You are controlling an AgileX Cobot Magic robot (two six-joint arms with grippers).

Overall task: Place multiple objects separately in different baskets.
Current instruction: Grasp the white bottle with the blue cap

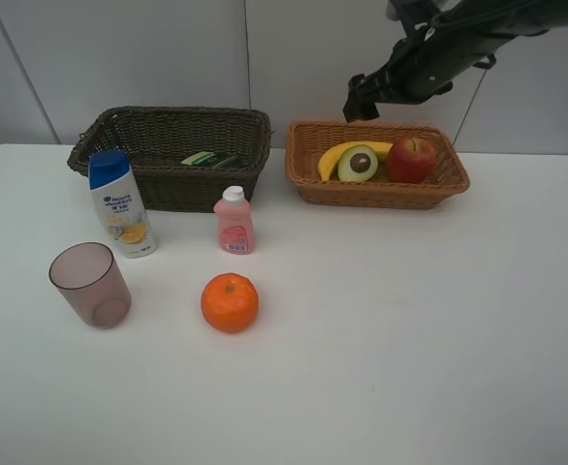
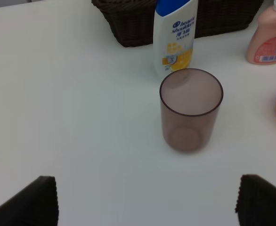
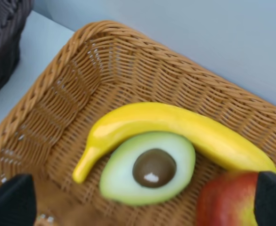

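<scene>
right claw (image 1: 363,98): apart, empty; tan basket (image 3: 105,66) below collects fruit (image 3: 147,167) | left claw (image 2: 147,202): apart, empty; mauve cup (image 2: 190,110) ahead, likely next pickup

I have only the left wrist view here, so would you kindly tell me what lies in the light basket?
Observer: The tan basket holds the banana, the halved avocado and the apple.
Operator: Thank you. Is anything inside the dark basket?
Observer: Yes, a dark green bottle lies inside the dark basket.
Operator: And where is the right hand?
Observer: The right hand hangs open above the tan basket, holding nothing.
</scene>
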